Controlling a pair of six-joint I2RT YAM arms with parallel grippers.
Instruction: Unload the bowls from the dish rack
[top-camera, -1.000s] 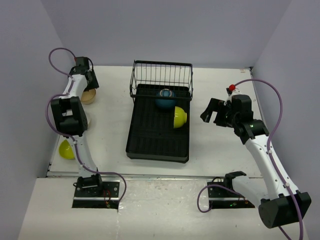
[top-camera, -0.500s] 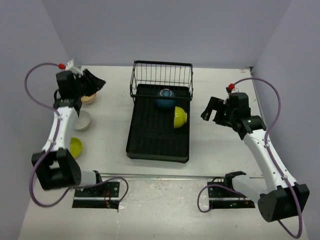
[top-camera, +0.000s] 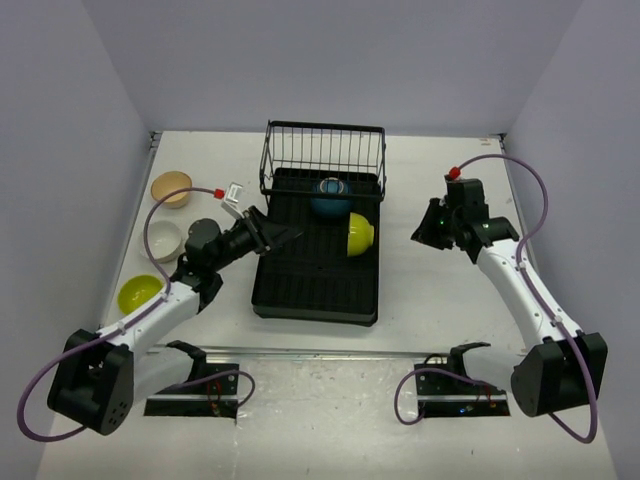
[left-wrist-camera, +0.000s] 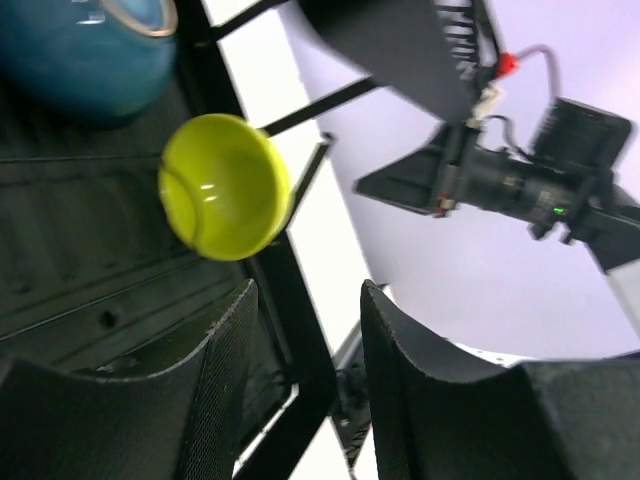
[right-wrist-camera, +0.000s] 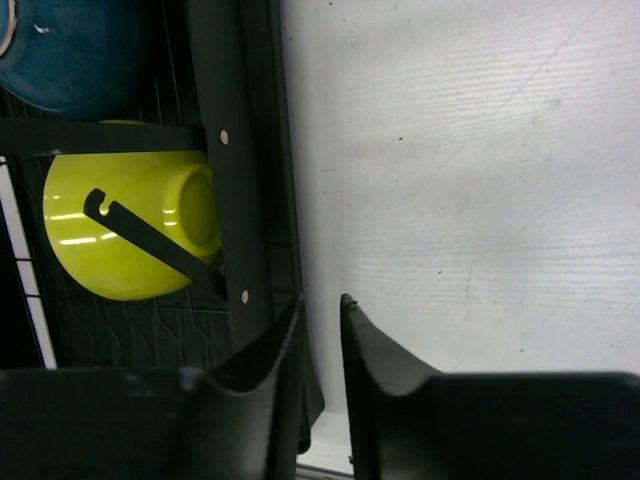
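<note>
While the right arm holds roughly its former place beside the rack, the left arm has swung from the far left corner of the table (top-camera: 440, 310) across to the left edge of the dish rack (top-camera: 300, 290), and the left gripper (top-camera: 272, 232) now points in over the ribbed tray. Three bowls sit on the table at the left, well apart from the rack: a cream bowl (top-camera: 171, 187) farthest back, a pale bowl (top-camera: 163, 240) in the middle and a lime table bowl (top-camera: 139, 293) nearest. Two remain in the rack: the dark blue bowl (top-camera: 330, 199) by the wire basket and the lime rack bowl (top-camera: 360, 234), tipped on its side against the right rim. The unloading looks a little over halfway done, and the left arm seems to be reaching for one of the last two. The left gripper's fingers (left-wrist-camera: 225, 370) stand about half apart, with nothing between them and touching nothing. The right gripper (top-camera: 428, 232), wide apart a moment ago, has drawn its fingers (right-wrist-camera: 285, 345) nearly together, leaving a thin slit; it holds nothing and hovers over bare table just beside the rack's right rim.
</note>
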